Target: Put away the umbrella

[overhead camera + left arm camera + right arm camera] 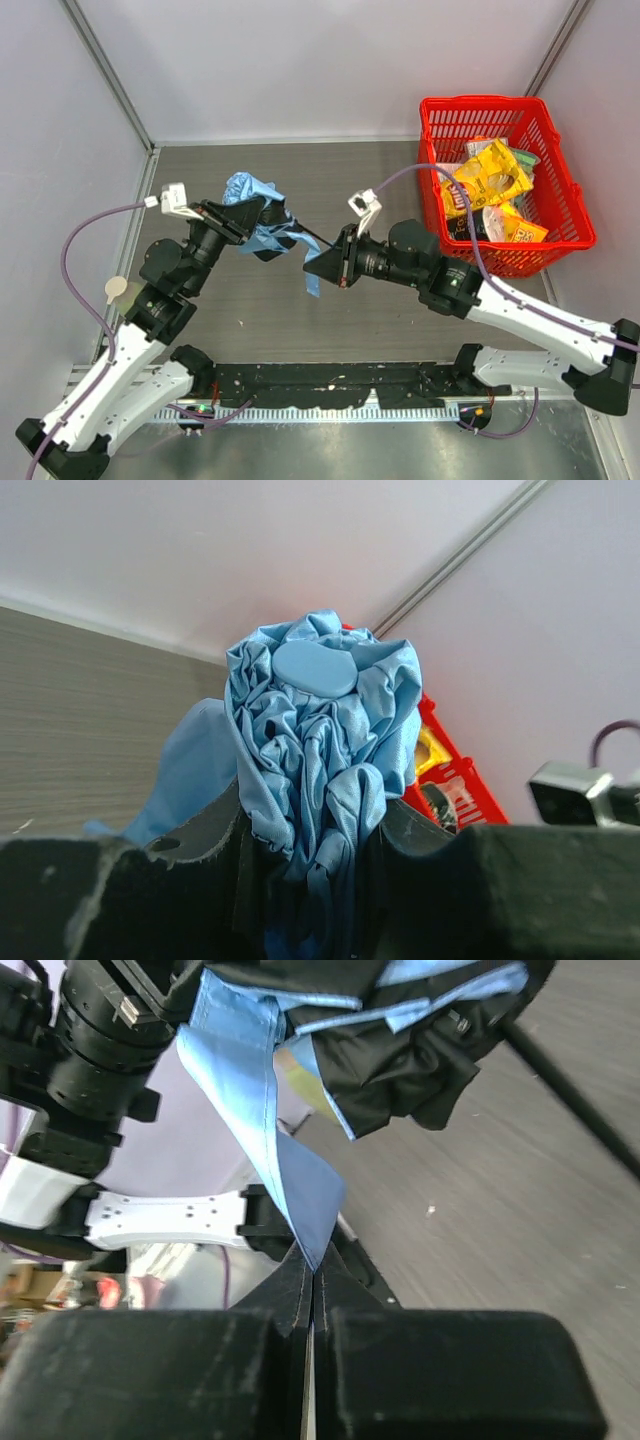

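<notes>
Both left end effector and right end effector pinch the umbrella.

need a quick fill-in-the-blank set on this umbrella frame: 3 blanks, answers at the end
1. The left claw is shut on the bunched canopy of the umbrella, whose fabric is light ___.
2. The right claw has its jaws ___ on the umbrella's flat strap.
3. The yellow snack bags lie inside a ___ basket at the table's far right.

Missing words: blue; shut; red.
</notes>
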Robot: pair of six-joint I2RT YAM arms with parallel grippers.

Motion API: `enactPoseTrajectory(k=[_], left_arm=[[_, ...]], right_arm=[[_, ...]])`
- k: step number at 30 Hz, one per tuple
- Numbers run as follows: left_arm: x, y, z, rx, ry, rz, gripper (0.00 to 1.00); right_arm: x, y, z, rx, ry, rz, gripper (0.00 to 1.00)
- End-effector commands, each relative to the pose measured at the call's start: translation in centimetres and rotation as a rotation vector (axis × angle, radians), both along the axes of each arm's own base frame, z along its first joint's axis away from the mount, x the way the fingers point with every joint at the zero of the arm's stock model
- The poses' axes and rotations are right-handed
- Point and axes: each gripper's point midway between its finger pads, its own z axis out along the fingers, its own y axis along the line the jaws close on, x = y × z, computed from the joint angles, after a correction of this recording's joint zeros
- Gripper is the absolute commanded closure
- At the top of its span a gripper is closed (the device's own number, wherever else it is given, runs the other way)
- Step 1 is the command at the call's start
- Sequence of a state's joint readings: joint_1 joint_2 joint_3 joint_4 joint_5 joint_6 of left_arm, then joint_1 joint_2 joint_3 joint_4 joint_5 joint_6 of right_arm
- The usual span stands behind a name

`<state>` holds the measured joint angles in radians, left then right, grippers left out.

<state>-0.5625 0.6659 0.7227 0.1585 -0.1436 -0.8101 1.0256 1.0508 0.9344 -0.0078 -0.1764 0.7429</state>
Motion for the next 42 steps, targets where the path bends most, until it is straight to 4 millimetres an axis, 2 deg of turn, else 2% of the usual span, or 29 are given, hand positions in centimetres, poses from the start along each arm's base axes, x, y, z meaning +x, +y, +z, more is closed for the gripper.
enactPoseTrajectory(k=[1, 2, 5, 6, 7, 8, 9, 10, 11, 15, 17, 19, 22, 23, 26, 28, 30, 31, 32, 33, 35, 36, 37, 38, 39, 42], left_arm=[[-0.9, 0.8, 1.3, 0.146, -0.056, 0.014, 1.0], [-1.0, 1.0, 1.0, 0.162, -0.059, 0.022, 1.0], [-1.6, 1.5, 1.2, 0.191, -0.1, 0.028, 1.0], [-1.7, 1.5, 1.3, 0.206, -0.111, 0.026, 1.0], [-1.9, 1.5, 1.2, 0.227, -0.12, 0.023, 1.0], [-2.1, 1.6, 1.4, 0.248, -0.132, 0.02, 1.0], [-2.2, 1.6, 1.5, 0.267, -0.142, 0.017, 1.0], [-2.4, 1.6, 1.6, 0.29, -0.154, 0.01, 1.0], [-2.7, 1.5, 1.9, 0.299, -0.172, -0.002, 1.0], [-3.3, 1.3, 1.5, 0.332, -0.181, -0.029, 1.0], [-3.9, 0.5, 1.3, 0.346, -0.205, -0.079, 1.0], [-4.3, 0.0, 1.2, 0.367, -0.223, -0.116, 1.0], [-4.8, -0.3, 1.0, 0.399, -0.246, -0.144, 1.0], [-5.0, -0.3, 1.2, 0.4, -0.259, -0.15, 1.0], [-5.2, -0.3, 1.9, 0.374, -0.29, -0.145, 1.0], [-4.9, -0.4, 2.0, 0.351, -0.276, -0.144, 1.0], [-4.1, -0.7, 1.9, 0.325, -0.229, -0.139, 1.0], [-3.9, -0.7, 2.0, 0.308, -0.208, -0.134, 1.0], [-3.5, -0.8, 1.8, 0.299, -0.181, -0.13, 1.0], [-3.3, -0.8, 2.2, 0.286, -0.169, -0.125, 1.0], [-2.7, -1.1, 1.5, 0.307, -0.111, -0.135, 1.0], [-2.4, -1.3, 1.4, 0.318, -0.085, -0.138, 1.0], [-2.1, -1.3, 1.1, 0.336, -0.05, -0.135, 1.0], [-1.9, -1.3, 1.0, 0.351, -0.023, -0.134, 1.0], [-1.6, -1.2, 0.3, 0.372, 0.02, -0.129, 1.0], [-0.8, -0.3, -1.0, 0.412, 0.117, -0.077, 1.0]], right_arm=[[0.8, -3.2, 0.7, -0.189, -0.135, -0.042, 0.99], [0.9, -3.5, 1.5, -0.179, -0.12, -0.051, 0.99], [2.0, -4.5, 1.8, -0.158, -0.01, -0.053, 0.99], [1.3, -4.4, 1.8, -0.14, 0.032, -0.004, 0.99], [2.3, -5.0, 1.4, -0.137, 0.058, -0.021, 0.99], [1.8, -4.9, 1.2, -0.132, 0.089, 0.031, 0.99], [2.4, -5.2, 0.6, -0.141, 0.114, 0.026, 0.99], [2.0, -5.4, 0.1, -0.155, 0.144, 0.066, 0.99], [2.8, -5.8, -0.3, -0.168, 0.163, 0.058, 1.0], [2.3, -6.2, -1.6, -0.241, 0.17, 0.15, 0.99], [2.4, -6.7, -2.6, -0.304, 0.156, 0.159, 0.99], [1.4, -6.6, -3.3, -0.311, 0.156, 0.236, 0.99], [-1.5, -5.8, -3.9, -0.232, 0.228, 0.438, 0.99], [-2.0, -5.6, -4.8, -0.204, 0.236, 0.483, 0.99], [-4.7, -5.6, -4.0, -0.068, 0.264, 0.633, 0.99], [-4.2, -5.4, -4.5, -0.053, 0.22, 0.597, 0.94], [-2.4, -5.1, -6.0, -0.117, 0.196, 0.498, 0.88], [-0.8, -5.3, -7.1, -0.203, 0.186, 0.396, 0.85], [0.1, -5.3, -7.8, -0.245, 0.184, 0.354, 0.76], [1.6, -5.6, -8.9, -0.32, 0.192, 0.274, 0.71], [3.3, -6.0, -9.4, -0.396, 0.145, 0.188, 0.63], [3.9, -6.0, -8.8, -0.426, 0.102, 0.152, 0.59], [4.4, -6.1, -9.2, -0.502, 0.031, 0.101, 0.5], [4.9, -5.8, -7.9, -0.515, -0.03, 0.077, 0.45], [5.2, -5.8, -8.0, -0.59, -0.104, 0.03, 0.4], [7.4, -5.9, -4.7, -0.653, -0.302, -0.161, 0.37]])
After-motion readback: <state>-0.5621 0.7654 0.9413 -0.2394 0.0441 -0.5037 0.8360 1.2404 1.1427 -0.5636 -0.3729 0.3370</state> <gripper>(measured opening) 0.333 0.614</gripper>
